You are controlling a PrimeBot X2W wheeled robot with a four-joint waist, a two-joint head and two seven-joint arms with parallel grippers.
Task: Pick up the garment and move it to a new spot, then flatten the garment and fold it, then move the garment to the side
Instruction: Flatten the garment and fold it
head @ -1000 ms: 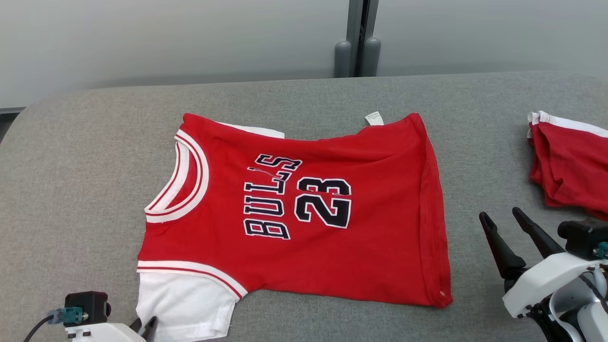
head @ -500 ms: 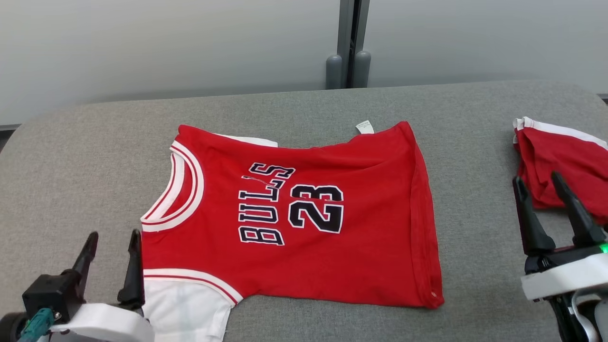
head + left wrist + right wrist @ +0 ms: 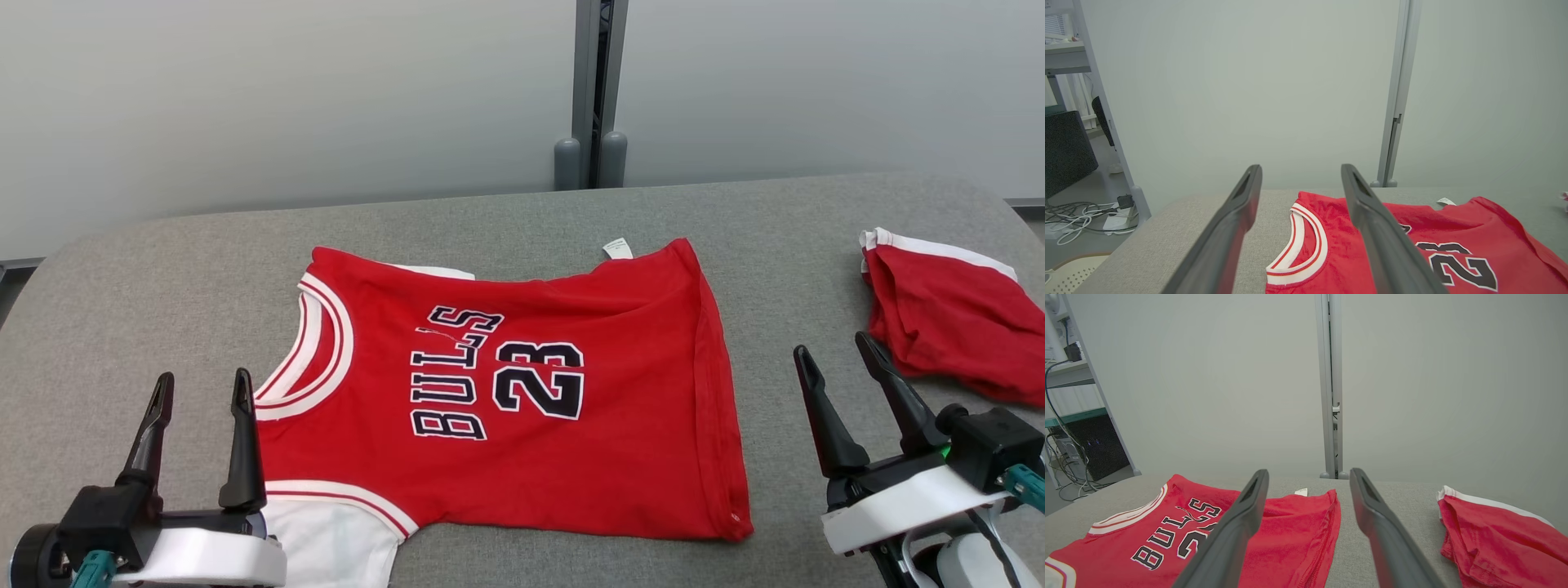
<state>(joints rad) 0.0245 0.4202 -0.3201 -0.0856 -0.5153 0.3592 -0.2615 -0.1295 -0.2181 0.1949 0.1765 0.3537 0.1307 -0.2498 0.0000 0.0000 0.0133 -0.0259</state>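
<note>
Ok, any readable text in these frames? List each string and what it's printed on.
"BULLS": black, white-edged letters on the chest of the red jersey, running sideways in the head view.
"23": same lettering, right beside it on the jersey.
The white tag at the jersey's far edge has print too small to read.
The other red garment, on the right, shows no text.

A grey, fabric-covered table (image 3: pixel 522 212) with rounded corners stands against pale grey wall panels (image 3: pixel 286 90). The panels meet at a vertical metal post (image 3: pixel 584 73) resting on two rounded feet (image 3: pixel 567 163). At left, white cables (image 3: pixel 1081 212) lie tangled on the floor (image 3: pixel 1098 183) beside a dark cabinet (image 3: pixel 1065 151). Light is soft and even.
</note>
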